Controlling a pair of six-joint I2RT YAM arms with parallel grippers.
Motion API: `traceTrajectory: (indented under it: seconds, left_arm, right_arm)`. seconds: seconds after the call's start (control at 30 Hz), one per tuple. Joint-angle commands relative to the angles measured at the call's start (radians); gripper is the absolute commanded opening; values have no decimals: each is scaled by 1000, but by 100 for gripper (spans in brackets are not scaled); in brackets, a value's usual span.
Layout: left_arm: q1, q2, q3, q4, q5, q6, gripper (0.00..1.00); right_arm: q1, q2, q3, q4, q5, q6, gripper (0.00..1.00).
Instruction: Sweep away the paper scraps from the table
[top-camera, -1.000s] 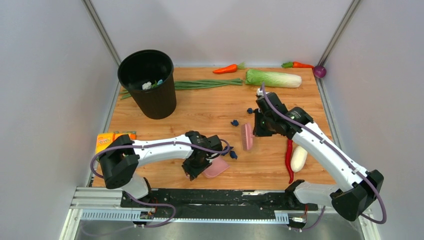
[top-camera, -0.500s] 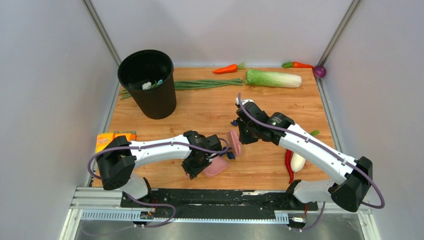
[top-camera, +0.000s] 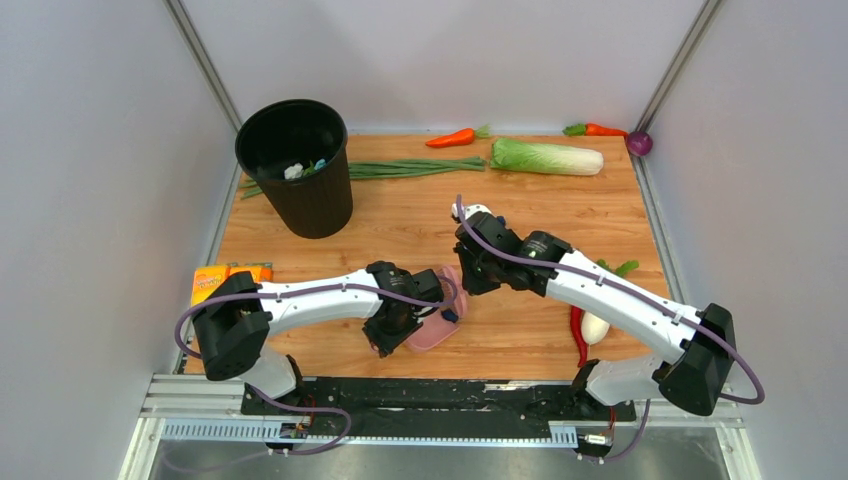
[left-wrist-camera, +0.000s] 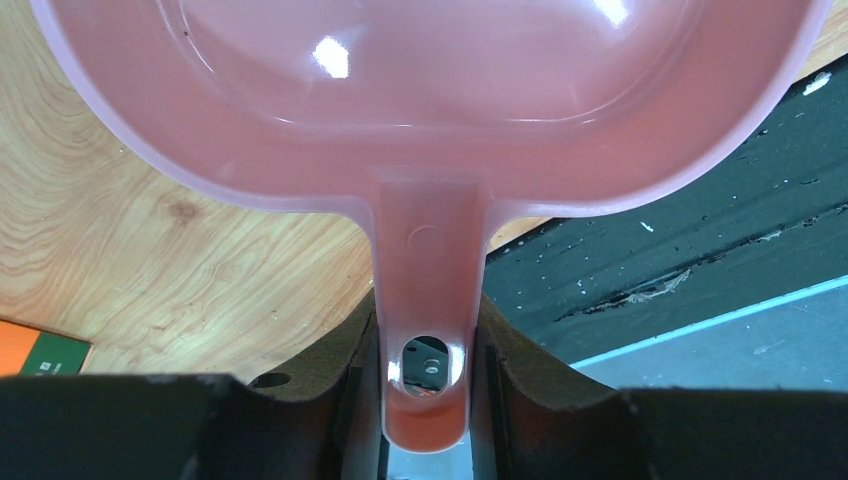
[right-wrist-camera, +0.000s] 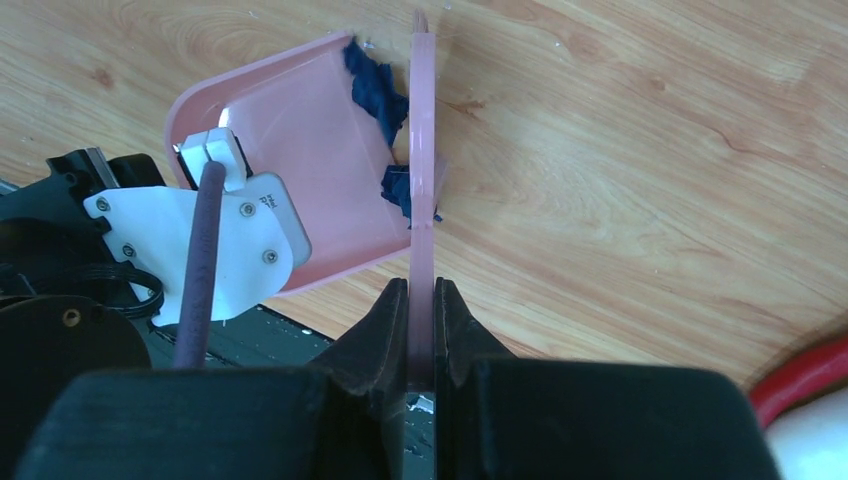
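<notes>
My left gripper (top-camera: 392, 325) is shut on the handle (left-wrist-camera: 425, 270) of a pink dustpan (top-camera: 432, 332), which rests on the wooden table (top-camera: 400, 215) near its front edge. My right gripper (top-camera: 470, 275) is shut on a thin pink brush (right-wrist-camera: 421, 150) and holds it edge-on against the dustpan's mouth. Two navy paper scraps lie at that mouth beside the brush, one (right-wrist-camera: 375, 85) on the pan's lip and one (right-wrist-camera: 400, 190) against the brush. In the top view one scrap (top-camera: 449, 316) shows on the pan. Another scrap shows just behind my right gripper.
A black bin (top-camera: 295, 165) with white and light-blue trash stands at the back left. Green onions (top-camera: 410, 168), two carrots (top-camera: 452, 137) and a cabbage (top-camera: 547, 156) lie along the back. A red chili (top-camera: 578, 335) and white radish (top-camera: 595, 325) lie right. An orange packet (top-camera: 215, 280) lies left.
My right arm has swept the brush left and towards the front, from mid-table up to the dustpan's mouth, pushing the scraps along. The left gripper and dustpan have barely moved.
</notes>
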Motion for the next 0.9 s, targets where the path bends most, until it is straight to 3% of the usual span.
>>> traceTrajectory:
  seconds: [0.0, 0.53, 0.73, 0.87]
  left_arm:
    - [-3, -42, 3, 13, -15, 19, 0]
    - [-3, -38, 3, 13, -16, 19, 0]
    - [-3, -42, 2, 12, -16, 19, 0]
    - [-3, -46, 0, 13, -19, 17, 0]
  right_arm:
    - [15, 5, 23, 71, -24, 36, 0]
    - [18, 4, 20, 137, -207, 45, 0]
    - [18, -57, 17, 134, -285, 39, 0]
    - [16, -133, 3, 107, -250, 56, 0]
